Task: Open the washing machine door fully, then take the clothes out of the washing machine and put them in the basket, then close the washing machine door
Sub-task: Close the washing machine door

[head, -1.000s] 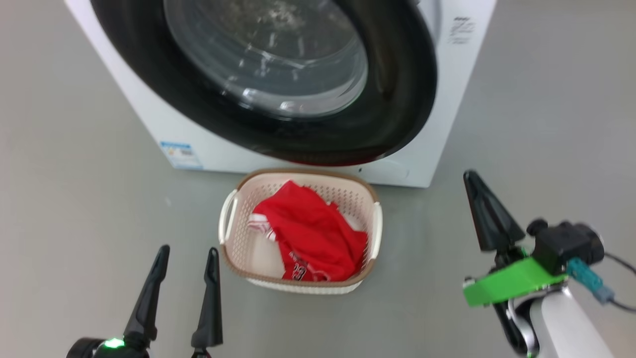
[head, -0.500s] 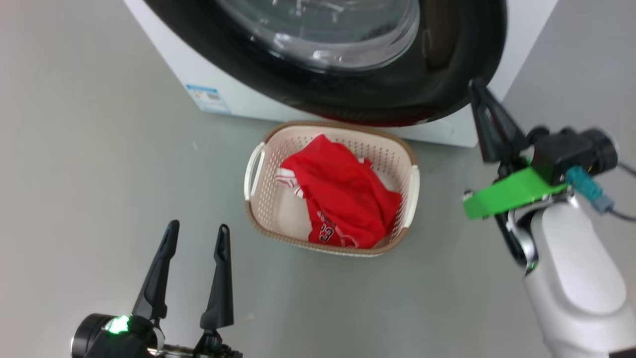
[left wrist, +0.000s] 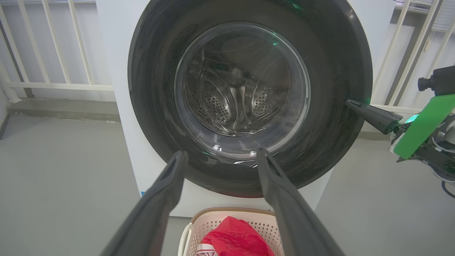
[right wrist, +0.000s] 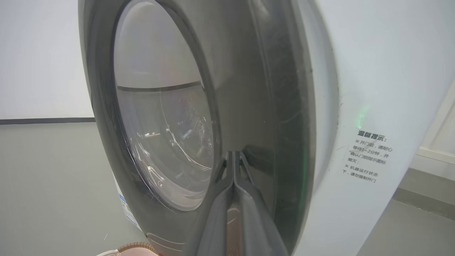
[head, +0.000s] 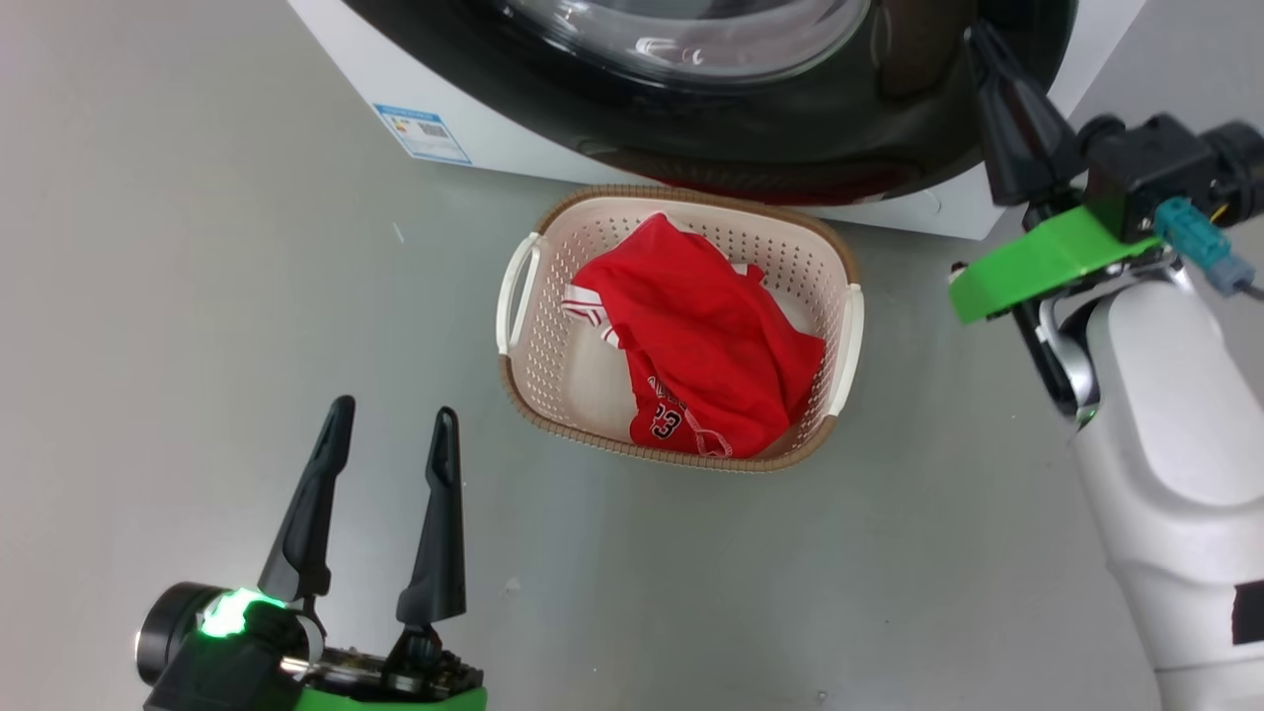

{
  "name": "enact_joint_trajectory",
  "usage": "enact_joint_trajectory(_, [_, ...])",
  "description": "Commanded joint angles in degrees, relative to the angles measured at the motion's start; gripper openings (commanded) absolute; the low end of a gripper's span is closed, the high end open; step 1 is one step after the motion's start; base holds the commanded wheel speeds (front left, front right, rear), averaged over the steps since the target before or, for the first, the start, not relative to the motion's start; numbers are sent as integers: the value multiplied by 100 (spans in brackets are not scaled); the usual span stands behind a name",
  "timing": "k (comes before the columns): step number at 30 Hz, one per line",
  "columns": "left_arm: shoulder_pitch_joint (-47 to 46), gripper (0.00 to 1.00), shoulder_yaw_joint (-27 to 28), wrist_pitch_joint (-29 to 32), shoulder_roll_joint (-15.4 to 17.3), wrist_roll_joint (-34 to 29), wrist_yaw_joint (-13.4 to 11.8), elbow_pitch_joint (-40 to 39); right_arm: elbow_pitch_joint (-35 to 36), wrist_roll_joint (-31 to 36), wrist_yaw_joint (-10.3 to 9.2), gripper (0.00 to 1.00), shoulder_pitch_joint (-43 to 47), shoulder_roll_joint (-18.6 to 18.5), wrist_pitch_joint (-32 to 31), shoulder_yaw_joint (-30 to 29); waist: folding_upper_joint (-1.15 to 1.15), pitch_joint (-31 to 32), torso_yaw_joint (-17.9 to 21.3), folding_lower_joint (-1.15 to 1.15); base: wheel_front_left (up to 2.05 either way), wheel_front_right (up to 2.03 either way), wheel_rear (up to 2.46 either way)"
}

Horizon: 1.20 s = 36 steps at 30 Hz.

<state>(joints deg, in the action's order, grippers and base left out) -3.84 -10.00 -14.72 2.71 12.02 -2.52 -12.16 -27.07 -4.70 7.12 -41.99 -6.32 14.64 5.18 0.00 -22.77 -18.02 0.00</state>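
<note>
Door (head: 790,148): black rim is in front of the washer (head: 504,138); cannot tell if it is latched.
Glass: steel drum (left wrist: 231,103) shows through it in the left wrist view.
Right gripper (head: 976,32): jaws pressed together, holding nothing, tips at the right side of the door rim and seemingly touching it.
Left gripper (head: 393,410): jaws spread wide and empty, high above the floor (head: 197,296), well apart from the door, near the basket's front left corner.
Basket (head: 681,195): on the floor just in front of the washer, partly under the door's lower edge.
Clothes (head: 701,336): red jersey crumpled inside the basket, white-edged black number facing up near the front rim.
</note>
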Motion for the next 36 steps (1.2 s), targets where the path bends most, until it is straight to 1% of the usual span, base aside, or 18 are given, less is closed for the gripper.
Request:
enact_joint_trajectory(1, [-86, 100, 207, -28, 24, -72, 50, -164, 84, 67, 36, 0, -173, 61, 36, 99, 0, -45, -21, 0, 0, 0, 0])
enact_joint_trajectory(7, [-123, 100, 172, -28, 20, -79, 98, -129, -80, 129, 36, 0, -559, -106, 36, -48, 0, -184, -79, 0, 0, 0, 0])
enact_joint_trajectory(10, [-173, 100, 139, -28, 19, -48, 92, -139, -272, 215, 36, 0, -822, -206, 36, -132, 0, -276, -108, 0, 0, 0, 0])
enact_joint_trajectory(24, [-331, 100, 70, -28, 18, 33, 83, -120, -960, 556, 36, 0, -1636, -374, 36, -223, 0, -449, -113, 0, 0, 0, 0])
enact_joint_trajectory(36, [-413, 100, 46, -28, 17, 29, 125, -21, -1198, 774, 36, 0, -1847, -367, 36, -352, 0, -460, -109, 0, 0, 0, 0])
